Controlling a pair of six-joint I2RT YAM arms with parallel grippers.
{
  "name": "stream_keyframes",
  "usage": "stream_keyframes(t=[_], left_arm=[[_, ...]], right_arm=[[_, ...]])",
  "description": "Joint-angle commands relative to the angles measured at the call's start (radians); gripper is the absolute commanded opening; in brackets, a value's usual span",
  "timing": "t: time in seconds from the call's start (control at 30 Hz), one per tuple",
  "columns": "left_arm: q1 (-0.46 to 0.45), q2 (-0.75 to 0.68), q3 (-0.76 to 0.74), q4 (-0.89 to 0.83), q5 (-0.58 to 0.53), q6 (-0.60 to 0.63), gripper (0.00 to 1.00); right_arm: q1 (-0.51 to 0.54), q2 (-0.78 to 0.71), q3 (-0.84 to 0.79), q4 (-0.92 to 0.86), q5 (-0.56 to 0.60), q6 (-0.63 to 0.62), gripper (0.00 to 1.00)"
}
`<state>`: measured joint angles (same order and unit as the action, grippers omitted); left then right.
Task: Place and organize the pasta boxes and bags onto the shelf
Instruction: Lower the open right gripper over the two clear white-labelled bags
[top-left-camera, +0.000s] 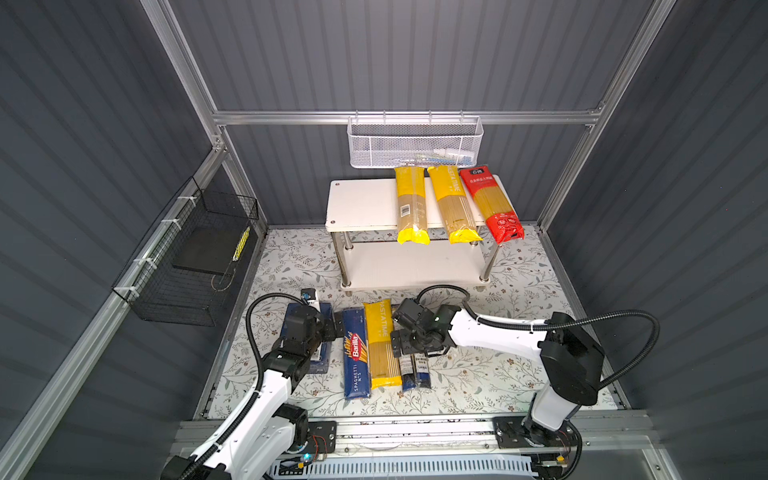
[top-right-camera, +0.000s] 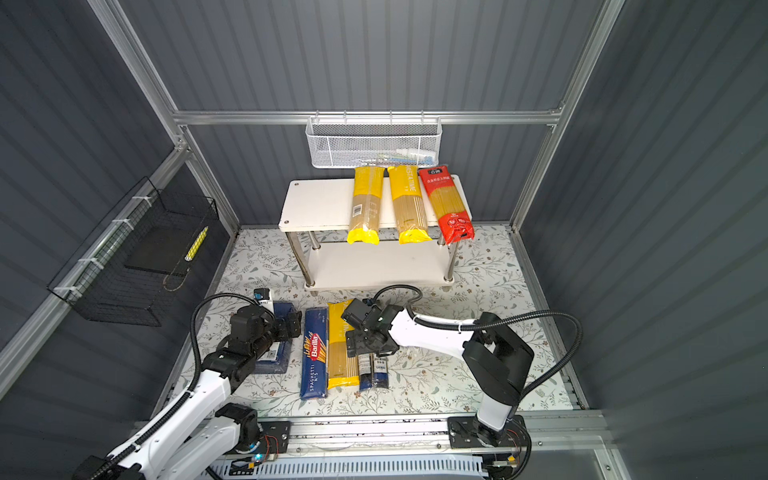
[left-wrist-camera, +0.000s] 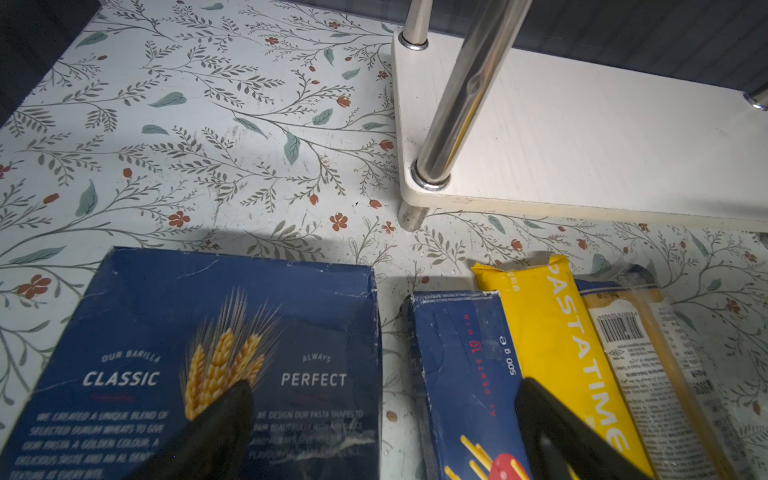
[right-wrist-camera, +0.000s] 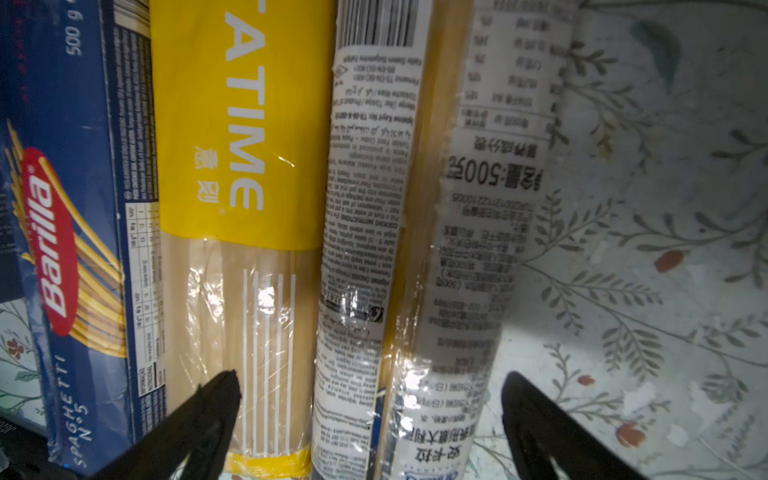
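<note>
Right gripper (right-wrist-camera: 372, 378): fingers spread wide and pointing down, holding nothing.
Clear bag (right-wrist-camera: 415, 208): lies directly beneath the right gripper, between its two fingertips. Its long axis runs from the robot toward the shelf. It has dark blue ends and white labels with a barcode, "COOKING INSTRUCTIONS", Chinese print and "500".
Loose yellow bag (right-wrist-camera: 232, 124): under the right gripper's fingertip on the left arm's side, touching the clear bag and parallel to it. It reads "PASTATIME", with the lettered end toward the shelf.
Narrow box (top-left-camera: 356, 357): one place further from the right gripper, also parallel. It reads "Barilla", "SPAGHETTI N.5" and "500 g".
Left gripper (left-wrist-camera: 386, 384): fingers wide apart and empty, one over the wide box and the other over the narrow box.
Wide box (left-wrist-camera: 208, 332): flat beneath the left gripper. It reads "OUR BARILLA CLASSIC" and "ALWAYS PERFECT".
Shelf (top-left-camera: 361, 203): well ahead of both grippers; its lower board is bare.
Top board: barcode yellow bag (top-left-camera: 411, 205), lettered yellow bag (top-left-camera: 453, 203) reading "PASTATIME", and red bag (top-left-camera: 492, 205) with Chinese print. They lie side by side, front to back, with the near ends overhanging and the red one slanted.
Floral mat (top-left-camera: 498, 365): under everything.
</note>
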<state>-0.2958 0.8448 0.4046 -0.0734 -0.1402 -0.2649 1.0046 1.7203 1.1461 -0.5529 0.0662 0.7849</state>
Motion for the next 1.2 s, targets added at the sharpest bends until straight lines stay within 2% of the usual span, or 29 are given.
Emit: stream_keyframes(t=[0.0, 0.4, 0.9, 1.17], left_arm=[[-0.004, 0.003, 0.005, 0.008, -0.016, 0.023, 0.99], [-0.005, 0.003, 0.006, 0.008, -0.017, 0.022, 0.99], [-0.004, -0.005, 0.000, 0.006, -0.023, 0.018, 0.99], [-0.005, 0.001, 0.003, 0.006, -0.024, 0.018, 0.99]], right_arm=[[-0.011, 0.003, -0.005, -0.007, -0.007, 0.000, 0.99], [-0.031, 0.027, -0.031, -0.005, -0.019, -0.029, 0.99], [-0.040, 0.102, 0.014, -0.025, -0.030, -0.073, 0.99], [-0.077, 0.057, -0.059, -0.030, -0.023, -0.067, 0.99]])
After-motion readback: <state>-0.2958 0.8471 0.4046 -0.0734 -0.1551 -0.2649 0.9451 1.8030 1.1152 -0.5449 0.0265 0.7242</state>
